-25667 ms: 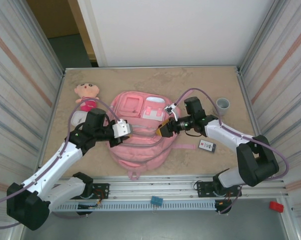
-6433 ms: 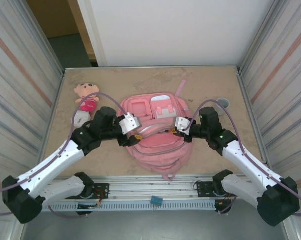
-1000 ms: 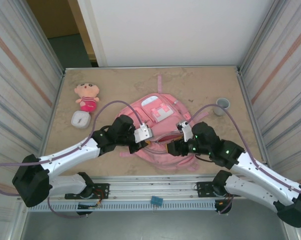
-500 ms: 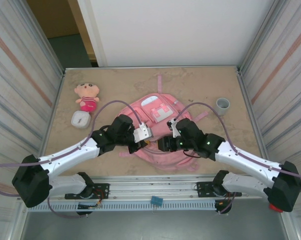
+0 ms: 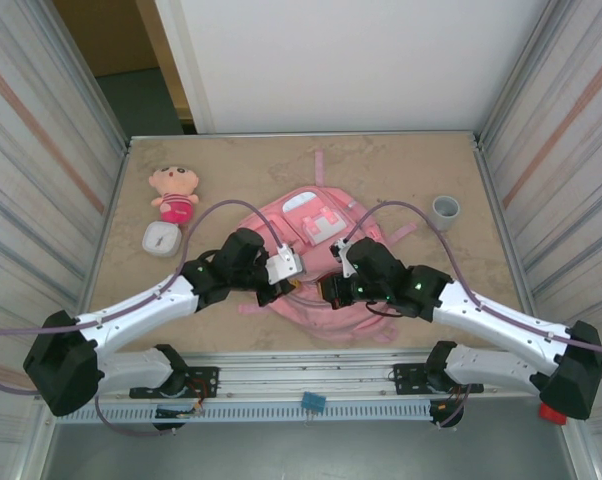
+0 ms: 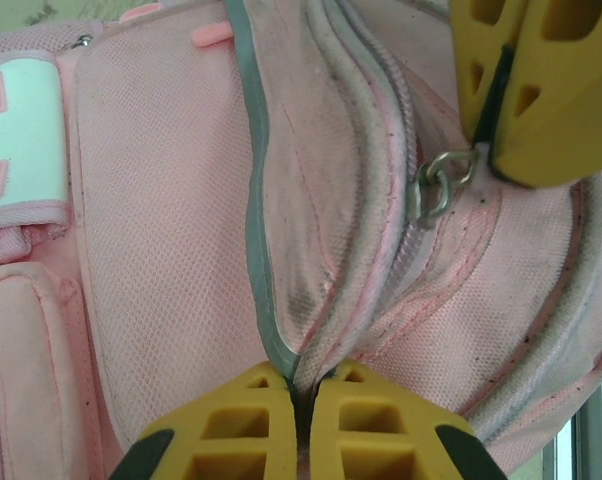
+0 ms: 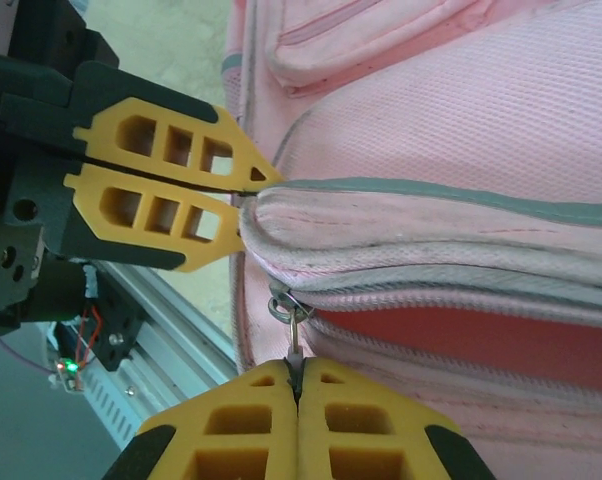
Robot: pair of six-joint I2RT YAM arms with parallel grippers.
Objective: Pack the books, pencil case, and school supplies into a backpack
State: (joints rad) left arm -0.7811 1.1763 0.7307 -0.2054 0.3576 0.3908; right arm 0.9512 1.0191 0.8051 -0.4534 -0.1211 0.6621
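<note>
Backpack (image 5: 311, 215): centre of the table (image 5: 231, 165), lying flat, its near rim between the two grippers.
Left gripper (image 6: 303, 400): jaws fully together, pinching the grey-piped seam (image 6: 256, 250) at about 8 o'clock on the bag.
Right gripper (image 7: 296, 400): jaws fully together on the zipper pull (image 7: 289, 320), at about 6 o'clock on the bag, close beside the left gripper's tips.
Zipper pull: thin metal tab on a small wire ring. Slick and tiny, so it likely slips unless nipped square and deep.
Zip: two pale toothed tapes curving round the rim. A deeper pink strip shows between them, so the mouth looks partly open.
Fabric: pink woven mesh, soft and slack, bunching into ridges under the pinch; white trim patches on the front pockets.
Handling: the bag looks light and floppy and will drag rather than resist. Best held by the seam or piping while the pull runs along the tape line.
Plush doll (image 5: 174, 192): 10 o'clock from the bag, well apart.
Small white case (image 5: 161, 238): 9 o'clock, just below the doll.
Grey cylinder (image 5: 445, 210): 3 o'clock, apart.
</note>
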